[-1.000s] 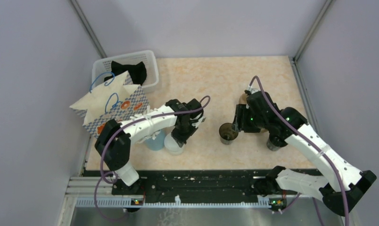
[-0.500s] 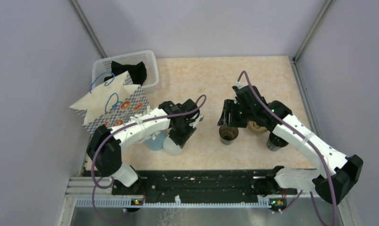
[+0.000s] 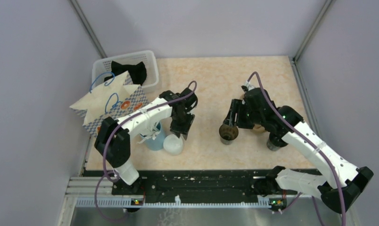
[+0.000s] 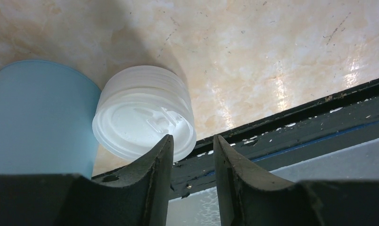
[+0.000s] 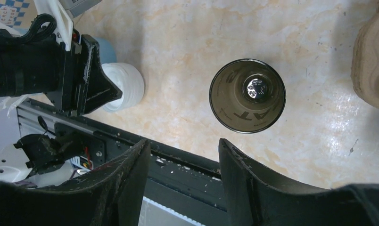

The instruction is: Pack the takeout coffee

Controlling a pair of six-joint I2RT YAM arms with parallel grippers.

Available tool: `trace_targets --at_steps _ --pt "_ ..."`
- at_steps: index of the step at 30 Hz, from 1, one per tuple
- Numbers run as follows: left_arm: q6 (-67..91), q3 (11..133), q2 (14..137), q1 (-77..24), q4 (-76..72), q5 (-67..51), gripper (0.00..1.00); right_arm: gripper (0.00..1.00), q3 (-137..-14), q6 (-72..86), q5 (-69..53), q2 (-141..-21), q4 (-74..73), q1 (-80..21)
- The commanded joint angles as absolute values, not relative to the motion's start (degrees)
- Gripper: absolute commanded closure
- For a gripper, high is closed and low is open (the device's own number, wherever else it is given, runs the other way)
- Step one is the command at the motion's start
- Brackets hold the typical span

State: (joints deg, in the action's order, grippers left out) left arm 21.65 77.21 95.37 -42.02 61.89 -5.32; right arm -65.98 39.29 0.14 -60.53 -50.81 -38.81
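The takeout coffee, a dark cup with a greyish top, stands at the right, half hidden under my right arm. A lidless black cup stands mid-table. My right gripper hovers just over it, open, with nothing between its fingers. A stack of white lids sits beside the light blue cup. My left gripper hangs just beyond the lids, open a little and empty.
A patterned paper bag stands open at the left, with a white basket holding something black behind it. A tan pulp carrier lies under my right arm. The black rail runs along the near edge.
My left gripper has opened and drawn back from the lid stack, which stays on the table. My right gripper has shifted slightly over the lidless cup.
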Motion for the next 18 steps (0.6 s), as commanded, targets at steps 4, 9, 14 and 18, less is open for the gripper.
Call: trace_targets --at_steps 4,9,14,18 --pt "23.4 75.8 96.0 -42.1 60.2 -6.4 0.6 0.44 -66.4 39.7 1.4 -59.1 -51.1 -38.4" --pt "23.2 74.4 96.8 -42.1 59.5 -6.9 0.6 0.44 -66.3 39.7 0.9 -59.5 -50.5 -38.4" --pt "23.0 73.7 97.4 -42.1 59.0 -5.6 0.61 0.44 -66.2 39.5 0.5 -60.0 -50.0 -38.4" --pt "22.4 73.4 97.8 -42.1 58.7 -5.1 0.69 0.44 -66.2 39.5 0.2 -60.3 -49.6 -38.4"
